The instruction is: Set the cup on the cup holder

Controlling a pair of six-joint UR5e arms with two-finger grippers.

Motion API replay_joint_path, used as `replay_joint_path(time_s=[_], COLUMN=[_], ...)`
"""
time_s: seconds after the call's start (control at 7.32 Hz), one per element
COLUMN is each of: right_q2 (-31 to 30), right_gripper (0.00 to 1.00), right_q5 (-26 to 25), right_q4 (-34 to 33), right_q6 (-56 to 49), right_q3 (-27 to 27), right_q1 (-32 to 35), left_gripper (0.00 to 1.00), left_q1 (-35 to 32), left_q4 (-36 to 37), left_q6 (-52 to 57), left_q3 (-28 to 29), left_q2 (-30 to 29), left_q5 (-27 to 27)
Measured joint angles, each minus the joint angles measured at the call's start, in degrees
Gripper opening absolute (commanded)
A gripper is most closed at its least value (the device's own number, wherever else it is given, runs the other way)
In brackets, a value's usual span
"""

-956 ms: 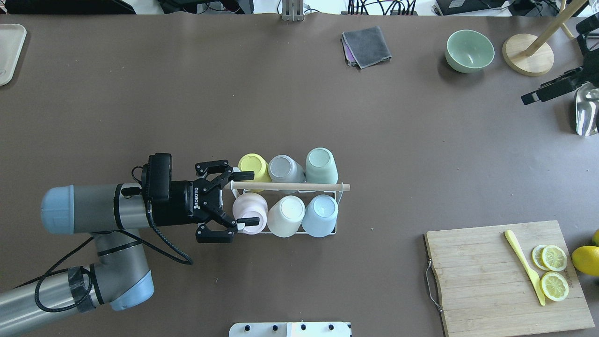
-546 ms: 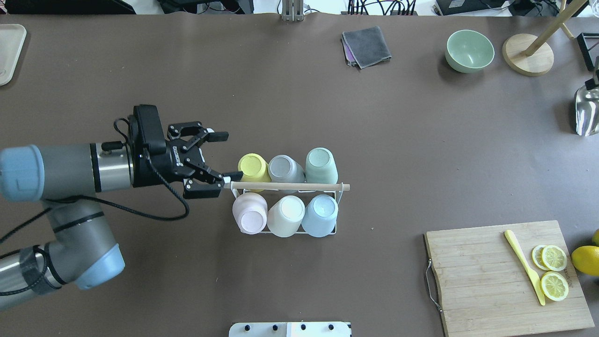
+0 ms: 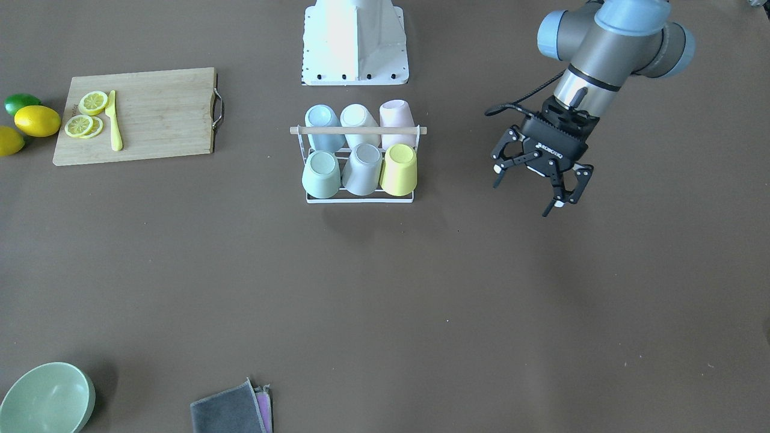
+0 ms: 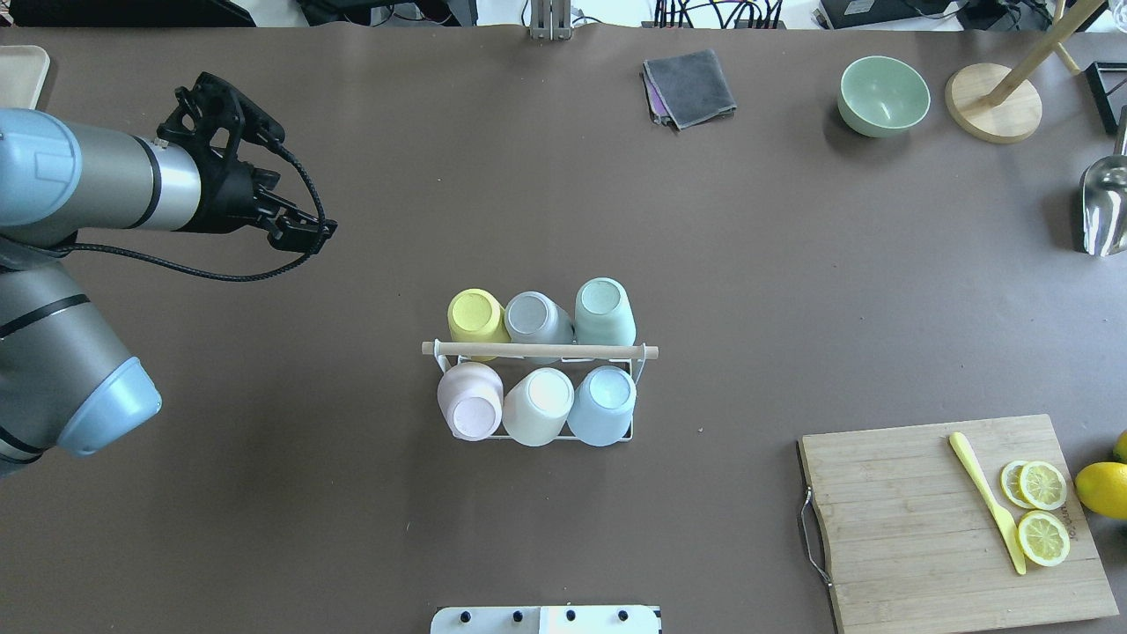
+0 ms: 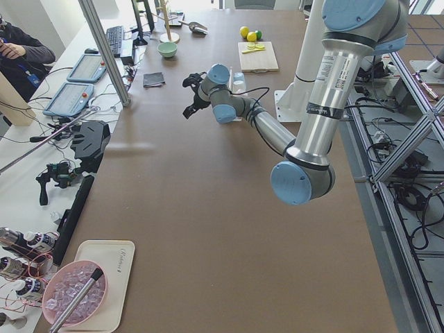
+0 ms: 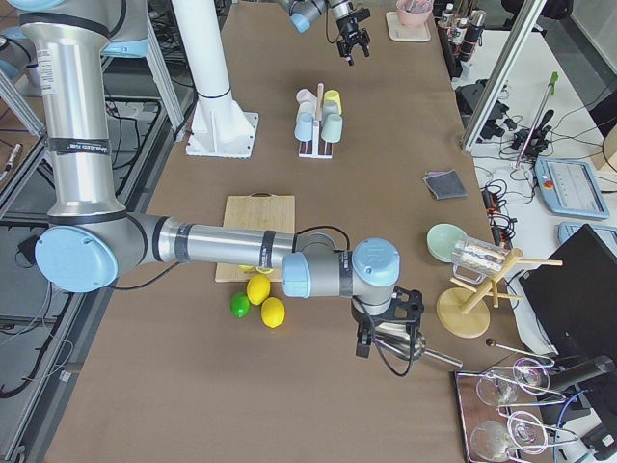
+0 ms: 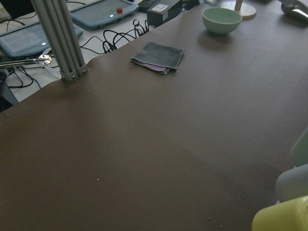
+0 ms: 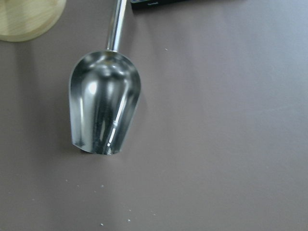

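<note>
Since six cups (image 3: 363, 161) already sit upturned on the cup holder (image 3: 361, 200), well off to the right of the left hand (image 3: 529, 193), which is spread open and empty, it should probably withdraw high, avoiding the wooden rod (image 3: 358, 130).

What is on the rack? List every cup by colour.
On the rack, six upturned cups: yellow, grey, green in one row; pink, white, blue in the other, the rod between. The prongs under them are covered and cannot be seen.
</note>
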Motion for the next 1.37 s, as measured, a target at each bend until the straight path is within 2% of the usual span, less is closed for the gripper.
replay_joint_path(time_s=[0.14, 0.27, 0.41, 0.68, 0.96, 1.23, 1.37], right_q2=[-0.17, -0.22, -0.43, -0.78, -0.53, -0.18, -0.25], right_gripper=[1.00, 1.00, 1.00, 1.00, 1.00, 1.00, 1.00], right_q5=[-0.31, -0.38, -0.34, -0.02, 2.19, 4.12, 4.38], right_q4=[-4.01, -6.39, -7.24, -7.38, -7.28, -7.23, -7.25], right_q6=[-2.00, -3.18, -3.52, -3.23, -2.97, -2.90, -2.89], right_q3=[0.24, 0.47, 0.59, 0.75, 1.45, 2.60, 2.90], right_q1=[1.89, 2.89, 3.23, 3.24, 3.24, 3.24, 3.24], left_gripper=[0.99, 0.99, 0.99, 0.99, 0.99, 0.99, 0.99], left_q1=[-2.10, -4.90, -8.61, -19.01, -29.53, -36.64, -38.61], left_q4=[8.14, 12.15, 13.37, 13.94, 14.55, 14.86, 15.07], left_q6=[-0.83, -3.58, -6.84, -9.43, -9.51, -5.27, 1.46], left_q3=[0.45, 2.04, 3.68, 4.89, 4.95, 2.15, 1.26], left_q2=[0.44, 1.78, 4.09, 10.68, 18.13, 25.27, 28.28], left_q5=[-0.25, -1.91, -5.88, -19.99, -30.27, -34.49, -35.05])
